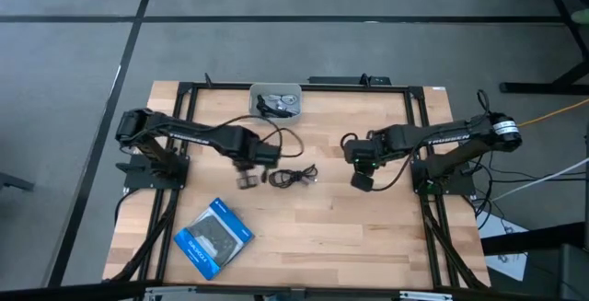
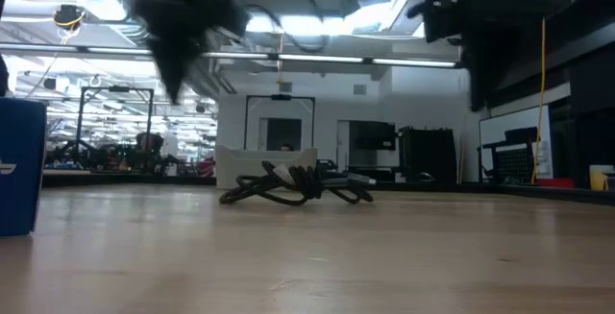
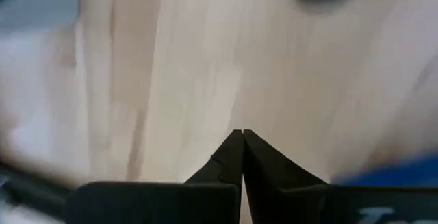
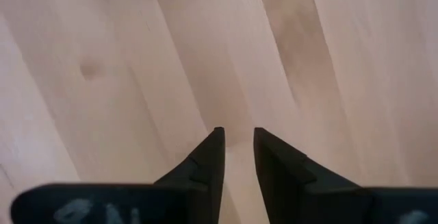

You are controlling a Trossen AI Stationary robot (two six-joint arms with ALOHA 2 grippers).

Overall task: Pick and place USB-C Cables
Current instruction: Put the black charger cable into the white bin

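Basically one black USB-C cable bundle (image 1: 293,176) lies mid-table, others sit in the tray (image 1: 255,92) at the far edge. Left gripper (image 1: 248,181) is just beside it, fingers pinched shut, empty; right gripper (image 1: 362,182) waits w/ fingers slightly apart. Open left first, then centre over the bundle's thickest part.

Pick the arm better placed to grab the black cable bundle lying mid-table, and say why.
Left, probably. The left gripper hangs just beside the black cable bundle, fingers shut with nothing between them. The right gripper is farther off, slightly open over bare wood. Other cables already lie in the tray.
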